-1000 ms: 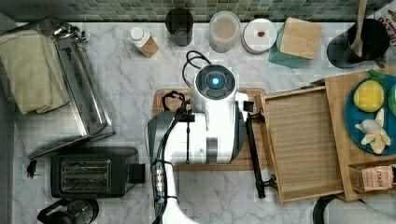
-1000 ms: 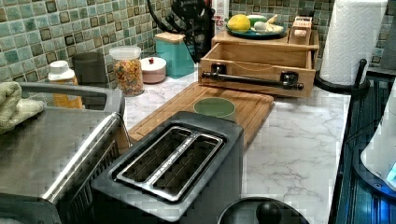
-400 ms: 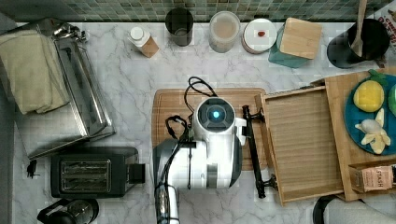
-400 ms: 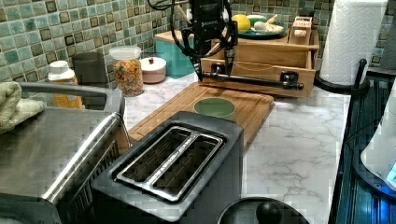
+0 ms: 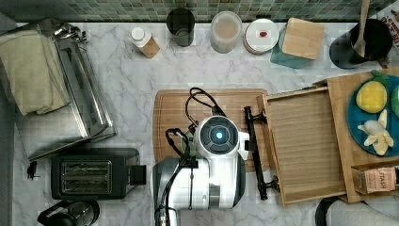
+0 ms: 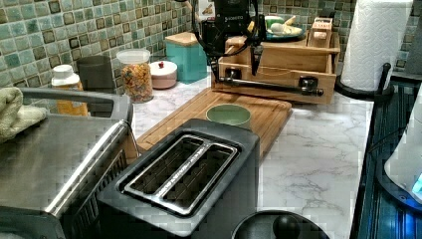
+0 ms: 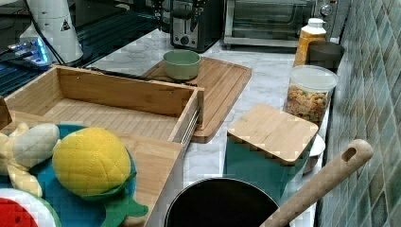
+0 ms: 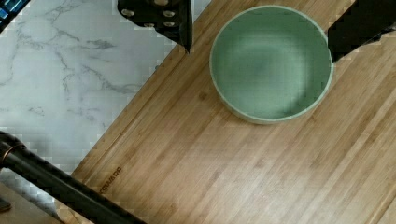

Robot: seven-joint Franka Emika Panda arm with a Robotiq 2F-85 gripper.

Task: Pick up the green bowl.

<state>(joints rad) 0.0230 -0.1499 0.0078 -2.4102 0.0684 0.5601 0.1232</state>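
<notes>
1. The arm has swung back across the cutting board (image 5: 207,101) towards the toaster (image 6: 184,174); a second ago its round head sat over the board's far half, and now it sits over the middle.
2. That move has brought the gripper (image 8: 259,28) over the green bowl (image 8: 271,63). In the wrist view the jaws stand released, one dark finger (image 8: 180,21) off one side of the rim and the other off the opposite side, well above it.
3. In the left view the fingers have come forward but still hang high, in front of the wooden drawer box (image 6: 278,74) behind the board, so I judge a descent is still needed before any grip.
4. The bowl has not moved: it stands upright and empty on the cutting board, at the end nearest the toaster.
5. The desk (image 5: 141,84) is white veined marble. Behind the cutting board a row of jars runs along a green tiled wall (image 6: 30,45), and a teal container with a wooden lid (image 7: 267,142) stands beside them.
6. A paper towel roll (image 6: 378,42) stands past the drawer box.
</notes>
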